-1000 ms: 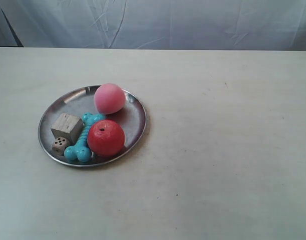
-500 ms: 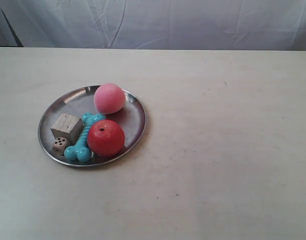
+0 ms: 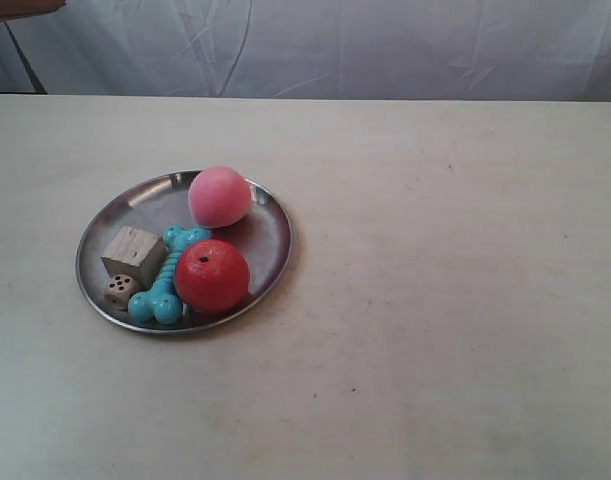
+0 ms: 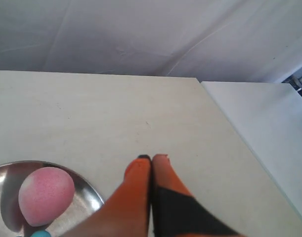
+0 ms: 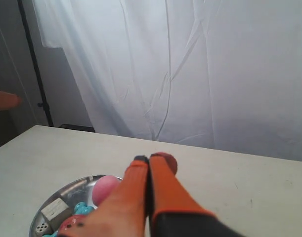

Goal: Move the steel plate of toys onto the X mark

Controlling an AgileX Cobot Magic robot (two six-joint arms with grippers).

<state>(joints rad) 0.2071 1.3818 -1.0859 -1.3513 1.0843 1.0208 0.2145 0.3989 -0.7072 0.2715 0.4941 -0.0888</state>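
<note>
The steel plate (image 3: 145,206) lies on the exterior view's left half of the pale table. It holds a pink ball (image 3: 219,196), a red apple-like ball (image 3: 212,276), a turquoise bone (image 3: 168,276), a wooden cube (image 3: 134,253) and a small die (image 3: 119,291). I cannot make out the X mark. My left gripper (image 4: 151,158) is shut and empty, above bare table beside the plate's rim (image 4: 89,190) and the pink ball (image 4: 46,195). My right gripper (image 5: 150,159) is shut and empty, with the plate (image 5: 66,190) and toys below it. An orange finger (image 3: 20,8) pokes into the exterior view's top left corner.
A white curtain (image 3: 385,45) hangs behind the table's far edge. A black pole (image 5: 34,64) stands by it. The table's side edge (image 4: 239,143) borders a lower white surface (image 4: 269,123). Another orange fingertip (image 5: 5,100) shows far off in the right wrist view.
An orange fingertip has come into the exterior view's top left corner. The plate and toys have not moved.
</note>
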